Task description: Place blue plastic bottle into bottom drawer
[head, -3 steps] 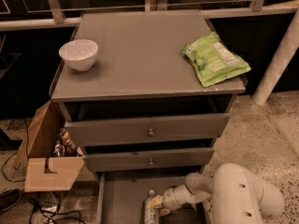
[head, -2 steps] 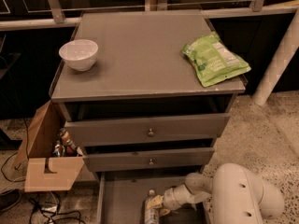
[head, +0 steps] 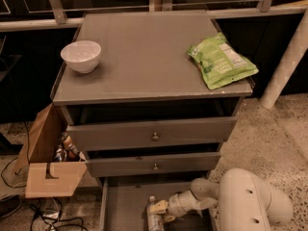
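Gripper (head: 161, 211) low in the open bottom drawer (head: 126, 205), right beside the blue plastic bottle (head: 152, 221).
The clear, white-capped bottle is cut off at the near edge; the claw is not grasping it. The drawer is a smooth grey tray.

The robot's single white arm comes in from the right of the open, shallow grey bottom drawer (head: 120, 203). Its bulky, rounded white upper segment (head: 252, 201) sits outside the drawer's right wall, low near the floor. From there a rounded elbow joint (head: 204, 186) bends leftward over the drawer's right side. A slimmer pale cylindrical wrist (head: 185, 204) runs on from it, lying almost level and pointing left. The two-finger gripper with yellowish tips (head: 160, 211) is at the wrist's end, down inside the drawer and about midway across its width.
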`<state>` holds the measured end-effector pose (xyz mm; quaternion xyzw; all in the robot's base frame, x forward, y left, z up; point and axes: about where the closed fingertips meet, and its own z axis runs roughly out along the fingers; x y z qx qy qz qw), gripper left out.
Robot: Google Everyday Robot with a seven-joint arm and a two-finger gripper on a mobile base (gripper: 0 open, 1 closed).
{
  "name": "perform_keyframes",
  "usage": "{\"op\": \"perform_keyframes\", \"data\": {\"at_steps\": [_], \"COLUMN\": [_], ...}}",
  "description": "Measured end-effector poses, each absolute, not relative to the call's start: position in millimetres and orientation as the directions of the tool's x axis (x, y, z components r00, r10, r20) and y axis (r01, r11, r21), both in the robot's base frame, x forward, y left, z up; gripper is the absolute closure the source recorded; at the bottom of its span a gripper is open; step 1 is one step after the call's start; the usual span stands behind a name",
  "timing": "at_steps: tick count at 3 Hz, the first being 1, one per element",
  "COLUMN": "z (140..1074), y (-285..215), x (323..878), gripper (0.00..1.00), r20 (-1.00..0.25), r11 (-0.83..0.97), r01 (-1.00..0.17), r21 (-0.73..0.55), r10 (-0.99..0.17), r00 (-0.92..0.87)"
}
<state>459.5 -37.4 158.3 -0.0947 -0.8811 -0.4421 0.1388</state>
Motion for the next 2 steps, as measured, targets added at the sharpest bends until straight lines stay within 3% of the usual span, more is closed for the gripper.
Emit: {"op": "perform_keyframes", "data": {"at_steps": [1, 2], "z": [158.3, 158.3], "y": [-37.4, -37.4], "x": [459.4, 459.4], "gripper": [0.0, 0.0], "r20": [0.328, 0.328], "r11": [0.591, 0.591], "r01": [0.29, 0.29], "r21": [0.753, 0.753], "r10": [0.044, 0.044], "r00": [-0.944, -0.944]}}
